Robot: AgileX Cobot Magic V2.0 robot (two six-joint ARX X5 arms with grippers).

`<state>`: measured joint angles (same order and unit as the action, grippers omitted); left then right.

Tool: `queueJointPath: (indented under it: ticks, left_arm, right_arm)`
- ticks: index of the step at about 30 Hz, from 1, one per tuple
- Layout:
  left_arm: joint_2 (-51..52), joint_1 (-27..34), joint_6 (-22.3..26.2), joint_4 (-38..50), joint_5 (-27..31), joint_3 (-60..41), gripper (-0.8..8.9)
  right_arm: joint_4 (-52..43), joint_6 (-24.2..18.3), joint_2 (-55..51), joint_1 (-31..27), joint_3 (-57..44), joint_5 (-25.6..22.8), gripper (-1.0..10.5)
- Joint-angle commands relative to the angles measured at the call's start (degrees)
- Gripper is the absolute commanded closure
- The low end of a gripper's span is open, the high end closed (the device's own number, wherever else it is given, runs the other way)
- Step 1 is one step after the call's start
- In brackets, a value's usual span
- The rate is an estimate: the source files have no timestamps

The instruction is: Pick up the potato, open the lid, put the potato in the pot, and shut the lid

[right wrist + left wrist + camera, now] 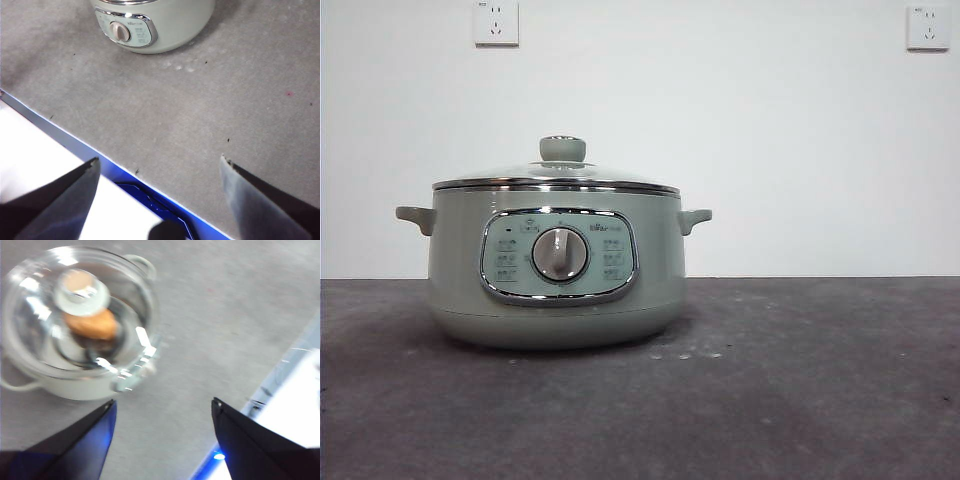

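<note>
The task looks all but finished. In the left wrist view the potato (92,324) lies inside the pot (95,385), seen through the glass of the lid (75,315), which sits on the rim with its green knob (81,291) uppermost, in the upper left of the frame. The front view agrees: the lid (556,178) rests level on the pot (555,265) at centre-left of the frame, the knob (562,149) upright, the dial (560,254) facing the camera, and no arm shows anywhere. The potato itself is hidden in that view.

Judging from this, the closing step is done and what remains is only for the arms to stand clear; any further move calls for nothing more than staying off the pot.

The left gripper (162,407) hangs above the bench (225,315), off to the side of the pot and well apart from it, its fingers (85,437) spread wide and holding nothing. That picture is blurred, so fine detail of the lid's seating cannot be told.

The right gripper (157,165) hangs over the bench's near edge, far from the pot (160,25) at the top of its frame, its fingers (70,192) likewise apart and empty.
</note>
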<state>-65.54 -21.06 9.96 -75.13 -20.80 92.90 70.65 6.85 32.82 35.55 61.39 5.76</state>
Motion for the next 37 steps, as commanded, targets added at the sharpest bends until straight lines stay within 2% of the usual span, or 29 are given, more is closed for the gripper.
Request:
queueJointPath:
  ticks: [1,7,9,14,20,23,37]
  left_arm:
    - [0.8,0.0,-0.3,-0.2,-0.6,-0.1,5.0]
    - [1.3,0.0,-0.8,-0.3,-0.7,-0.1,5.01]
    - [1.3,0.0,-0.8,-0.3,-0.7,-0.1,5.19]
    - [1.3,0.0,-0.8,-0.2,-0.7,-0.1,8.35]
    - [1.3,0.0,-1.0,-0.2,-0.6,-0.1,8.21]
    - [1.3,0.0,-1.0,-0.2,-0.6,-0.1,8.19]
    - [1.3,0.0,-0.9,-0.2,-0.6,-0.1,8.17]
  right_arm:
    - [-0.3,0.0,-0.1,0.1,-0.5,-0.2,5.4]
    - [-0.1,0.0,-0.1,0.1,-0.5,-0.2,5.5]
    - [0.0,0.0,-0.1,0.1,-0.5,-0.2,6.2]
    - [0.0,0.0,-0.1,0.1,-0.5,-0.2,9.5]
    - [-0.2,0.2,0.0,0.1,-0.5,-0.5,9.6]
    - [0.0,2.3,0.0,0.1,-0.5,-0.7,9.4]
    - [0.0,2.0,0.0,0.1,-0.5,-3.5,9.5]
